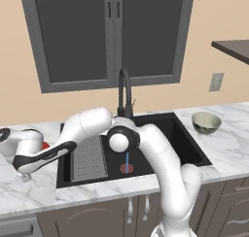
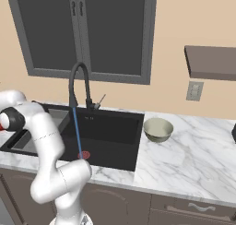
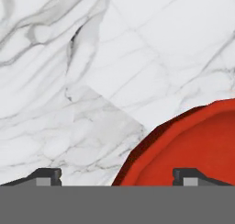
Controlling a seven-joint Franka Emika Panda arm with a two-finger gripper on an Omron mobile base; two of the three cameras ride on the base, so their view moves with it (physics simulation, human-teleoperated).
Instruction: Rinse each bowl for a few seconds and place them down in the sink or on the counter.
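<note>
Two bowls on counter point(image 1: 233, 139): one red point(image 3: 193, 149), one grey-beige point(image 1: 206, 122).

This is a kitchen in a home. A wide black sink point(image 1: 187, 139) is set into a white marble bench point(image 1: 233, 139) with grey veins. A black bent tap point(image 1: 124, 93) stands at the back edge of the sink, and water runs down from it to a red drain point(image 1: 126, 168). Brown cupboard doors point(image 1: 97, 219) with handles sit under the bench. A big grey window point(image 1: 109, 34) is on the tan wall behind the tap. A grey-beige bowl point(image 1: 206, 122) sits on the bench, just right of the sink. A wall plug point(image 1: 216, 81) is above the bench's back edge.
</note>
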